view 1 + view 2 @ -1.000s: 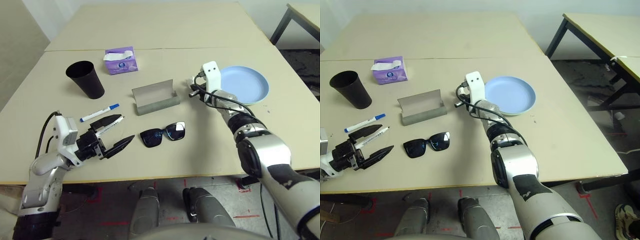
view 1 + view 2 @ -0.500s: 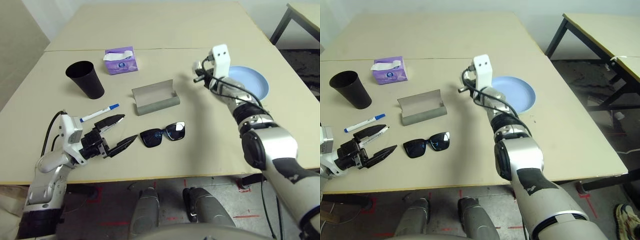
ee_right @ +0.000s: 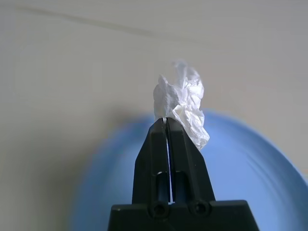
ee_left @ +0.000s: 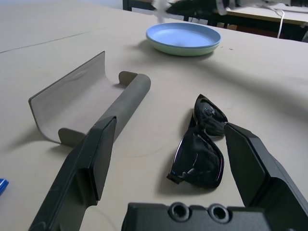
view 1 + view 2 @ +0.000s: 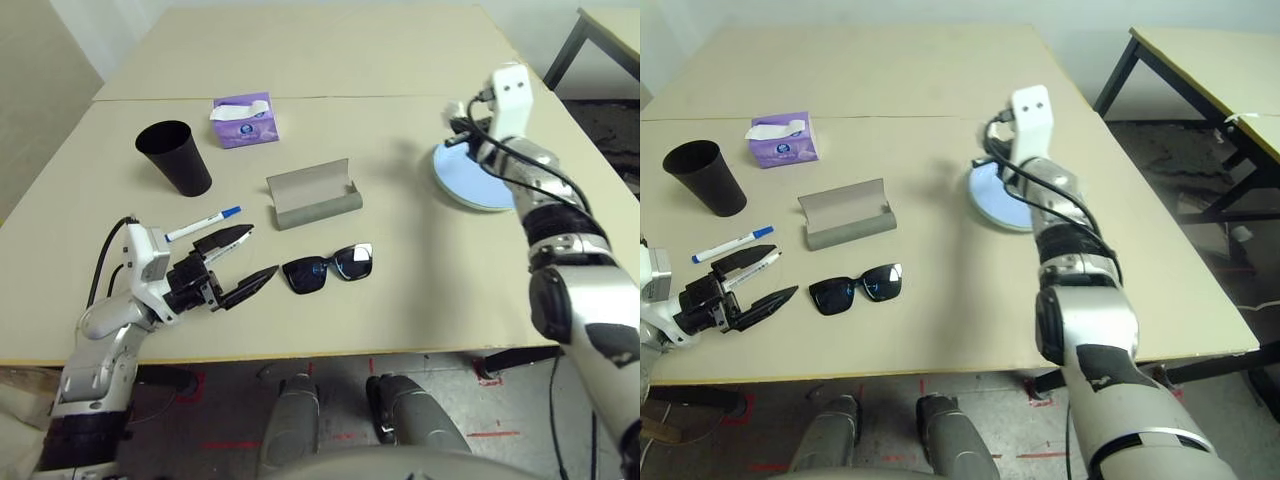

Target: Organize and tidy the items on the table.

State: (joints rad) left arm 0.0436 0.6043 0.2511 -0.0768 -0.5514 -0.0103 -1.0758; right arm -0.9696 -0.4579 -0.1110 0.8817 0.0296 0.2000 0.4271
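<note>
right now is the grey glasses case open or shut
Open. The grey glasses case sits with its flap standing up behind the empty tray, and the black sunglasses lie outside it on the table.

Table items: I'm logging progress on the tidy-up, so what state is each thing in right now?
Glasses case: open, empty.
Sunglasses: folded, on the table.
Black cup: upright.
Blue-capped pen: capped, lying flat.
Crumpled tissue: pinched in the right gripper, above the plates.
Plates: stacked, blue on green.
Left gripper: open, holding nothing.
</note>
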